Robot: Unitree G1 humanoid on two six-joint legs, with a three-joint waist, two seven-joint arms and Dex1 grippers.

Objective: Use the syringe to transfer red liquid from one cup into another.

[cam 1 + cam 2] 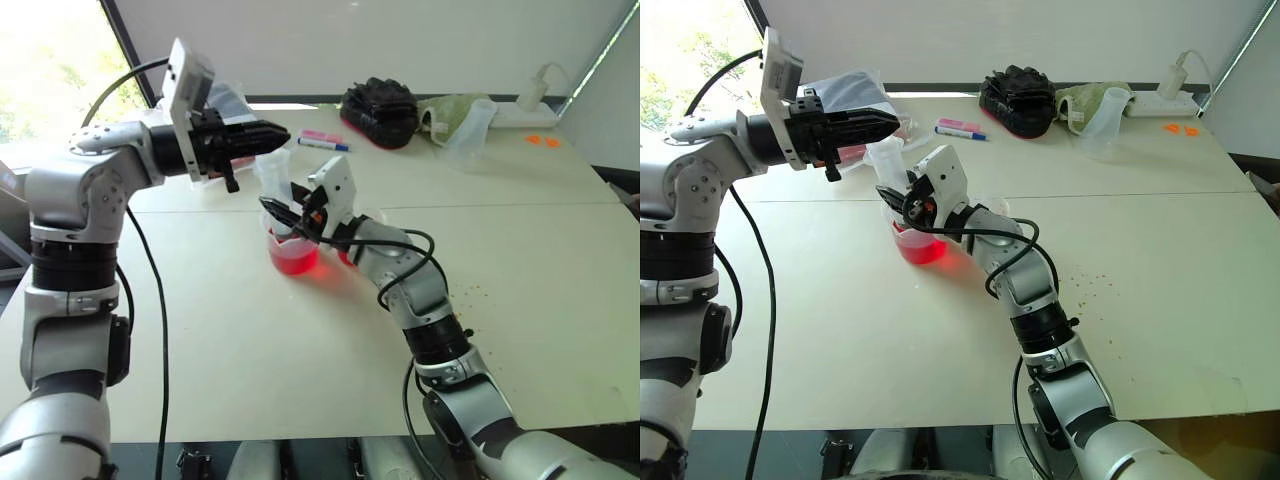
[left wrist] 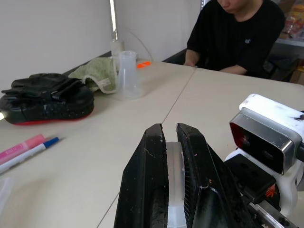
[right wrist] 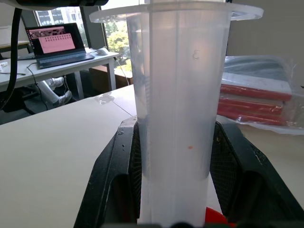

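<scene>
The syringe [image 3: 175, 109] is held upright over the wider cup [image 1: 291, 255] of red liquid [image 1: 294, 262], mid-table, grasped by the right gripper [image 3: 173, 190]; the left gripper [image 1: 268, 135] is clenched on its plunger top.

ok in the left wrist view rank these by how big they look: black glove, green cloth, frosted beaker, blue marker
1. black glove
2. green cloth
3. frosted beaker, close to the cloth in apparent size, so unsure
4. blue marker, thinnest, though it lies nearest the camera
</scene>
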